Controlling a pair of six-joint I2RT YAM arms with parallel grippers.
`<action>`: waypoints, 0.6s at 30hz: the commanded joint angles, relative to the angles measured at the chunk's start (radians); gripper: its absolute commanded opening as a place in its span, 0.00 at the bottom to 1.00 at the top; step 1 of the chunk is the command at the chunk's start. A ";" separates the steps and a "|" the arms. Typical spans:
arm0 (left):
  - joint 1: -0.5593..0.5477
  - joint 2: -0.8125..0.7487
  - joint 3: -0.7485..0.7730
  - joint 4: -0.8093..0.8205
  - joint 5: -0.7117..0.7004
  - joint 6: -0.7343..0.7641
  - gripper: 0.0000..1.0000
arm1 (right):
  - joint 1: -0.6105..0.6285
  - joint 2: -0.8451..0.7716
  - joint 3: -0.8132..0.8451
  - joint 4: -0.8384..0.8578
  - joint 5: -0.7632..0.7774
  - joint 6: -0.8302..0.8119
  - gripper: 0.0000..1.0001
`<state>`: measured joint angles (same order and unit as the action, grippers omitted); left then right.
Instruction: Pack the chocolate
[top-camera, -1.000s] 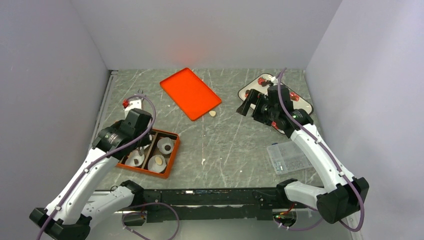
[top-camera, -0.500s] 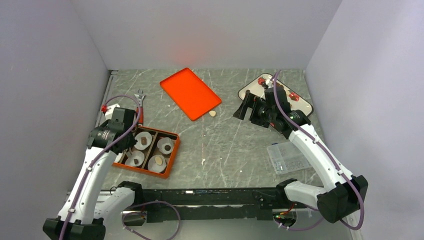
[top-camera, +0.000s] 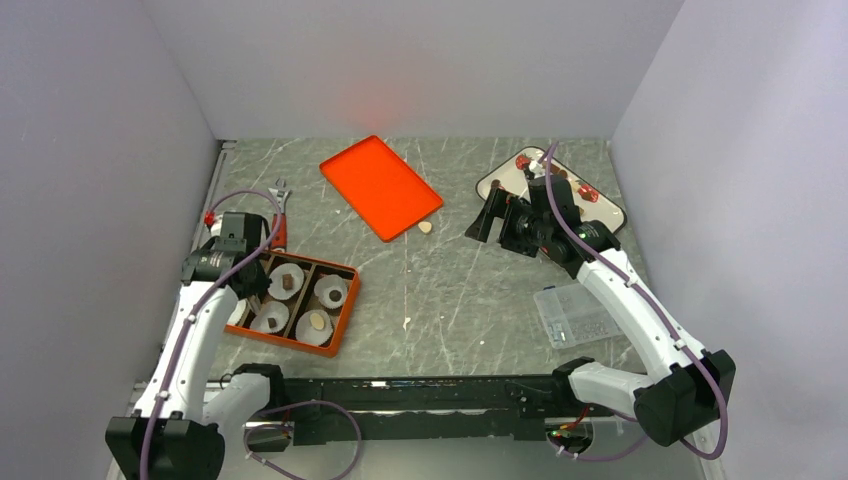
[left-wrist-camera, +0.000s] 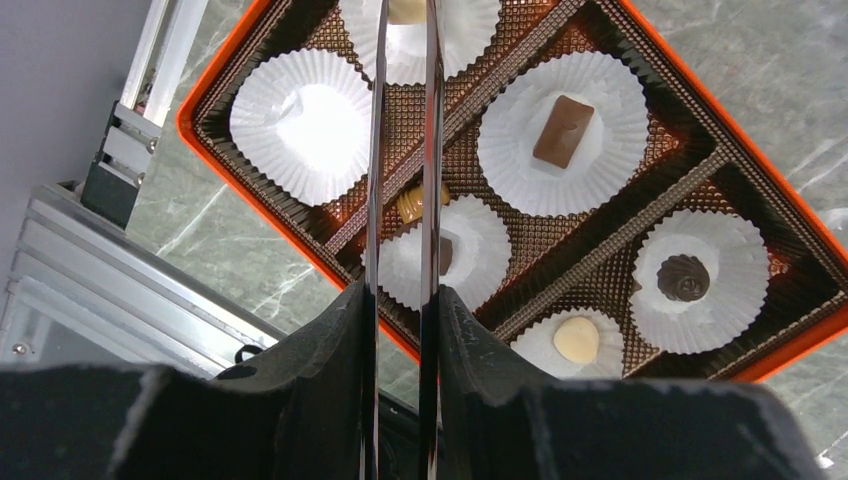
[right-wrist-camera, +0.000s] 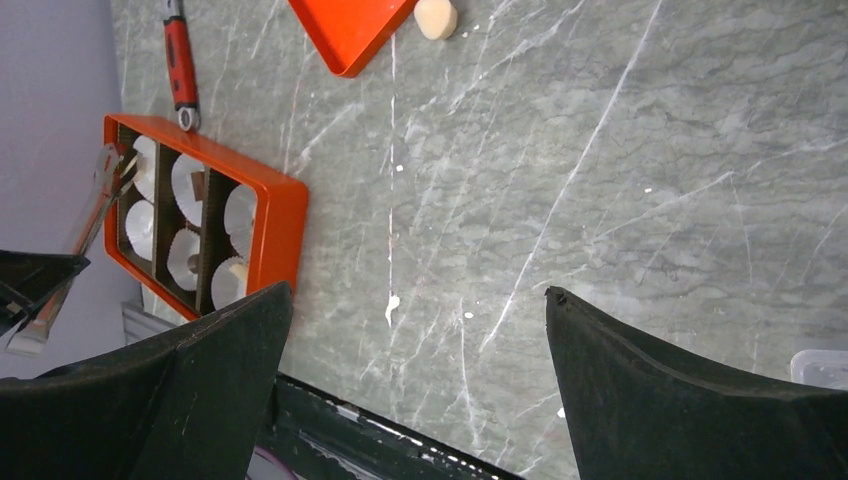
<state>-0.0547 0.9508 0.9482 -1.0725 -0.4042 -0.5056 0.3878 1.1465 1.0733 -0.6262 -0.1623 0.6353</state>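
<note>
The chocolate (left-wrist-camera: 562, 131) sits mostly in the orange box (top-camera: 346, 310), at 8 o'clock on the marble table (top-camera: 460, 290). In the left wrist view, a brown rectangular piece lies in a white paper cup (left-wrist-camera: 300, 125) at 1 o'clock. A dark swirled piece (left-wrist-camera: 685, 278) fills a cup at 4 o'clock and a pale round piece (left-wrist-camera: 577, 339) one at 5 o'clock. A caramel piece (left-wrist-camera: 412, 203) lies by the central divider, at the rim of a cup. One cup at 10 o'clock holds nothing. A loose tan piece (top-camera: 425, 227) rests on the table, just off the 5 o'clock corner of the orange lid (top-camera: 380, 187). The left gripper (left-wrist-camera: 404, 150) hangs over the box, its thin fingers (left-wrist-camera: 325, 360) a narrow gap apart with nothing visibly clamped; their tips run out of frame. The right gripper (top-camera: 487, 215) hovers at 2 o'clock with its jaws wide and empty, just beside the white tray (top-camera: 605, 212). A red wrench (top-camera: 280, 215) lies at the box's 11 o'clock, and a clear container (top-camera: 578, 313) at the table's 4 o'clock.
</note>
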 joint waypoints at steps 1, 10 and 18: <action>0.033 0.009 -0.032 0.099 0.020 0.034 0.33 | 0.003 -0.014 -0.006 0.039 -0.015 -0.018 1.00; 0.075 0.029 -0.082 0.156 0.048 0.044 0.41 | 0.003 -0.008 0.000 0.038 -0.028 -0.025 1.00; 0.075 -0.012 -0.049 0.117 0.034 0.054 0.48 | 0.003 -0.012 0.002 0.045 -0.036 -0.018 1.00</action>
<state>0.0147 0.9779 0.8585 -0.9627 -0.3622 -0.4644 0.3878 1.1465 1.0691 -0.6258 -0.1833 0.6273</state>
